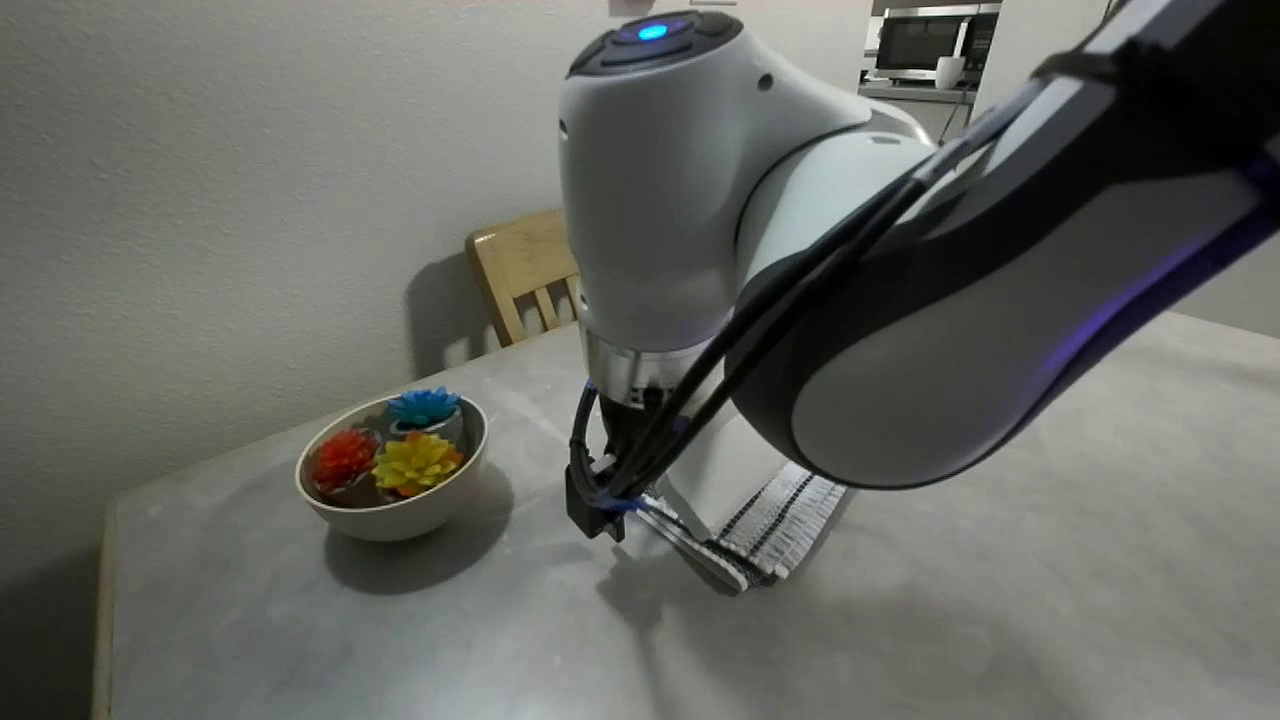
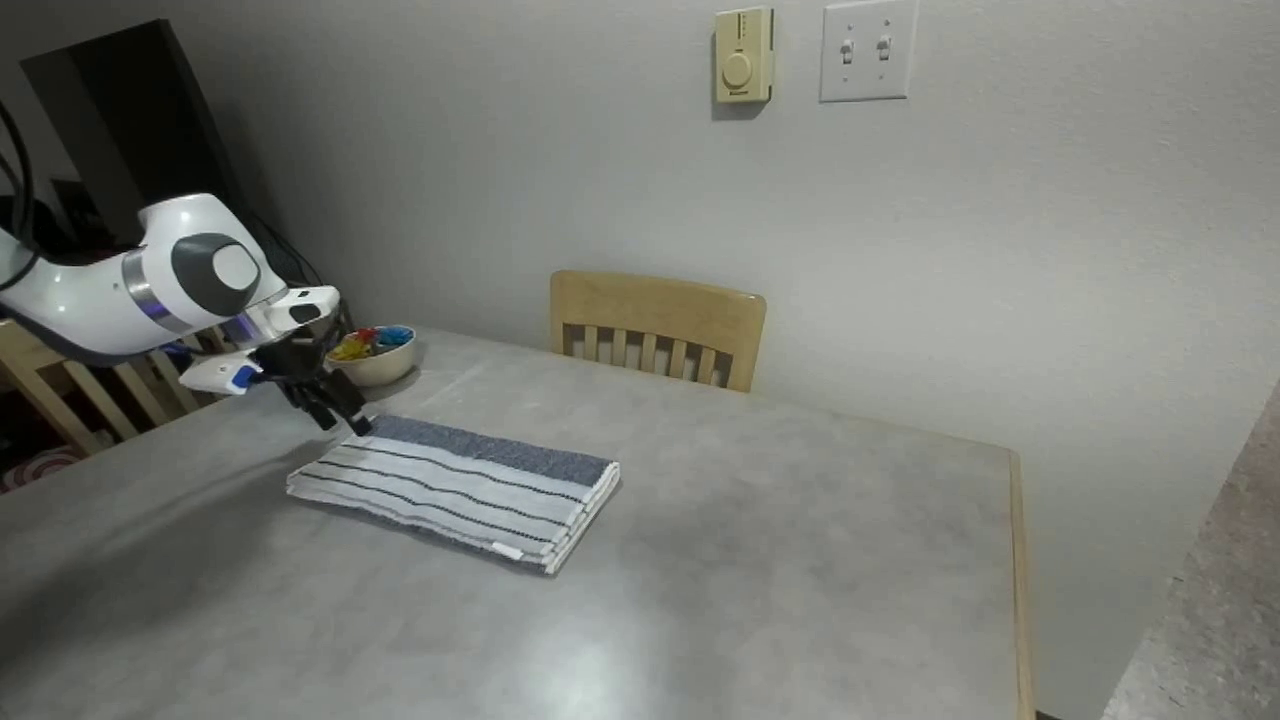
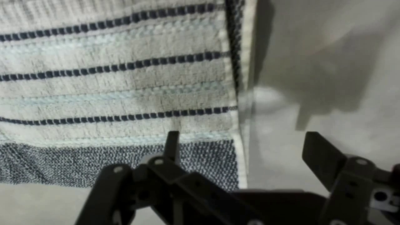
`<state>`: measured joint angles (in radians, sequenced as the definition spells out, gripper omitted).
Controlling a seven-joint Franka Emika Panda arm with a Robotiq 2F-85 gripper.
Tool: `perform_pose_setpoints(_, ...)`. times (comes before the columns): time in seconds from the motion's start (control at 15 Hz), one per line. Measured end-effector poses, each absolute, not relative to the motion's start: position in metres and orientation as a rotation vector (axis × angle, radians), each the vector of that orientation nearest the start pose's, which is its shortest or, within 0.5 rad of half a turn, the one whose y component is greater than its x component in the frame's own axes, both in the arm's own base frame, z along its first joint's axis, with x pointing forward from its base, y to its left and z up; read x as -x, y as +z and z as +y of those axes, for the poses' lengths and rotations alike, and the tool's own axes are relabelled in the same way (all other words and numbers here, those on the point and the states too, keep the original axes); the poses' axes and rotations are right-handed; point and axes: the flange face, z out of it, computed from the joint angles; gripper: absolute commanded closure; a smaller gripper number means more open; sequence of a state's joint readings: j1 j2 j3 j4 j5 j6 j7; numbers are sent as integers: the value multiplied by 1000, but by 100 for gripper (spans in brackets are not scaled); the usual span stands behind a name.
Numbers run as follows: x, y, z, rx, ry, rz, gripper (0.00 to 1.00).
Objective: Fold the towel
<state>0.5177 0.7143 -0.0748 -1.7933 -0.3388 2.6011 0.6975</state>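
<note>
The towel is white with dark stripes and a dark blue-grey band. It lies folded in layers as a flat rectangle on the table, seen in an exterior view (image 2: 450, 485). It also shows in an exterior view (image 1: 795, 515), where the arm hides much of it, and in the wrist view (image 3: 125, 97). My gripper (image 3: 242, 136) is open and empty over the towel's banded corner. One finger is above the towel, the other above bare table beyond its edge. The gripper also shows in an exterior view (image 2: 343, 422), just above that corner, and in an exterior view (image 1: 600, 525).
A cream bowl (image 1: 400, 520) with red, yellow and blue artificial plants stands beyond the gripper; it also shows in an exterior view (image 2: 385, 370). A wooden chair (image 2: 655, 305) stands at the table's wall side. The table (image 2: 780, 600) has a wooden edge.
</note>
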Motion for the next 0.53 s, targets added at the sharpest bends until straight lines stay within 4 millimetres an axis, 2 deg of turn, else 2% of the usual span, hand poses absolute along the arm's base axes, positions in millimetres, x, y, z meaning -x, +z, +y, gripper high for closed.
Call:
perform_pose_setpoints(0.27,-582,159,307,3286,-390,74,0)
perform_pose_setpoints(0.53,-585,162,303,3303,-434,111,0)
